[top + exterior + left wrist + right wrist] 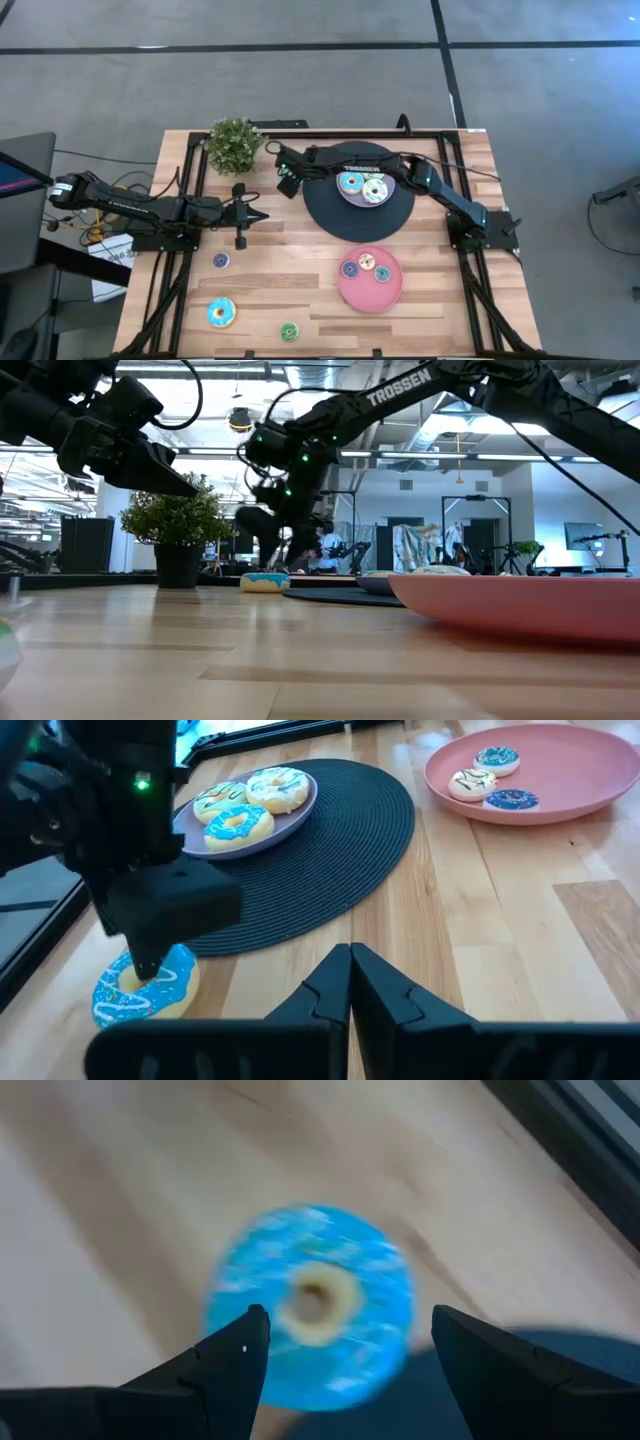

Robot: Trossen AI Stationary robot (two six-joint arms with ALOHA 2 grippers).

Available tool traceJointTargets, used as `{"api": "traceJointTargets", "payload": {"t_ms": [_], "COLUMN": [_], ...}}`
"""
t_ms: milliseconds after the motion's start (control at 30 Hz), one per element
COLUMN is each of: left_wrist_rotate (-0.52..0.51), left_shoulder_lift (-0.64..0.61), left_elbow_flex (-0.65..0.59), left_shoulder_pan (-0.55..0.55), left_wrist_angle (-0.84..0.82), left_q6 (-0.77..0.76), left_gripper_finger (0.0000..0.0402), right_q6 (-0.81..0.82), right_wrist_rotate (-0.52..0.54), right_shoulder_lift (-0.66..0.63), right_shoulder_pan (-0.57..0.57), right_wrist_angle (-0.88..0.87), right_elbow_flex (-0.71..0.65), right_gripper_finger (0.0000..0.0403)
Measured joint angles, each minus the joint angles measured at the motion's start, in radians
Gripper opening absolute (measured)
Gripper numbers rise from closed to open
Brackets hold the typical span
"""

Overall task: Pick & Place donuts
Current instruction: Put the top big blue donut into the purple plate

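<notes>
The right end effector (340,1342) hangs spread over a blue-iced donut (310,1305) lying flat on the wooden surface (300,265) just left of the black woven mat (335,215). The donut looks light, rigid and smooth (a toy ring, likely slippery), best pinched across its outer rim. The left end effector (350,975), pressed together, waits at the left; a workshop lies beyond.
</notes>
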Motion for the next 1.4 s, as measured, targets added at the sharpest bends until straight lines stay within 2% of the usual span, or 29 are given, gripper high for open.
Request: {"api": "traceJointTargets", "payload": {"t_ms": [167,633,1100,1233,1400], "left_wrist_rotate": [0.0,0.0,0.0,0.0,0.0], "left_shoulder_lift": [0.0,0.0,0.0,0.0,0.0], "left_elbow_flex": [0.0,0.0,0.0,0.0,0.0], "left_shoulder_pan": [0.0,0.0,0.0,0.0,0.0], "left_wrist_angle": [0.0,0.0,0.0,0.0,0.0], "left_q6": [0.0,-0.005,-0.006,-0.006,-0.006], "left_gripper_finger": [0.0,0.0,0.0,0.0,0.0], "right_q6": [-0.103,-0.127,-0.126,-0.126,-0.126], "right_wrist_rotate": [-0.099,-0.058,-0.068,-0.101,-0.088], "right_shoulder_lift": [-0.01,0.048,0.048,0.048,0.032], "right_shoulder_pan": [0.024,0.028,0.028,0.028,0.03], "right_wrist_angle": [0.057,0.061,0.057,0.057,0.046], "right_elbow_flex": [0.0,-0.001,-0.001,-0.001,-0.003], "right_gripper_finger": [0.027,0.0263,0.0122,0.0102,0.0098]}}
